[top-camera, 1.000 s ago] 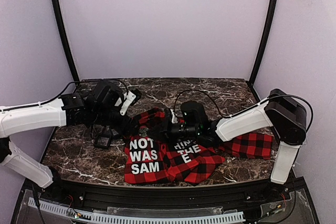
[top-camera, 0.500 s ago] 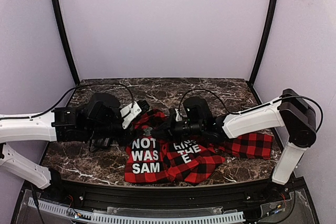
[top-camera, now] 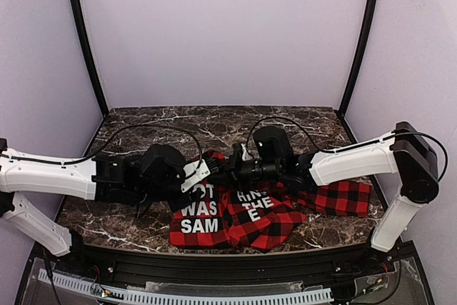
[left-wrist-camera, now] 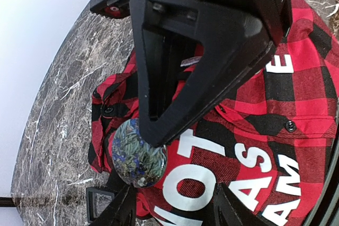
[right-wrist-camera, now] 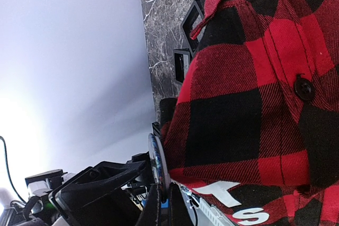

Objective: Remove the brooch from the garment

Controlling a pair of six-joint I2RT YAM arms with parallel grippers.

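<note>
The garment (top-camera: 246, 213), red-and-black plaid with white block letters, lies bunched on the marble table. The brooch (left-wrist-camera: 139, 153) is a round disc with a blue-green painted face, standing at the garment's upper left fold beside the letters "NOT". My right gripper (right-wrist-camera: 168, 190) is shut on the brooch's (right-wrist-camera: 157, 157) rim, and its black fingers (left-wrist-camera: 201, 67) reach down to the disc in the left wrist view. My left gripper (left-wrist-camera: 175, 193) is open, one finger just below the brooch, the other over the letters. The two grippers meet above the garment (top-camera: 211, 171).
A small black square frame (left-wrist-camera: 98, 202) lies on the marble just left of the garment; two such frames (right-wrist-camera: 188, 25) show past the cloth in the right wrist view. The right part of the garment (top-camera: 343, 198) spreads under the right arm. Purple walls close the table on three sides.
My left arm has swung right, from the table's left side up to the garment's fold, and its jaws have narrowed. The right gripper stayed shut and shifted slightly back.
</note>
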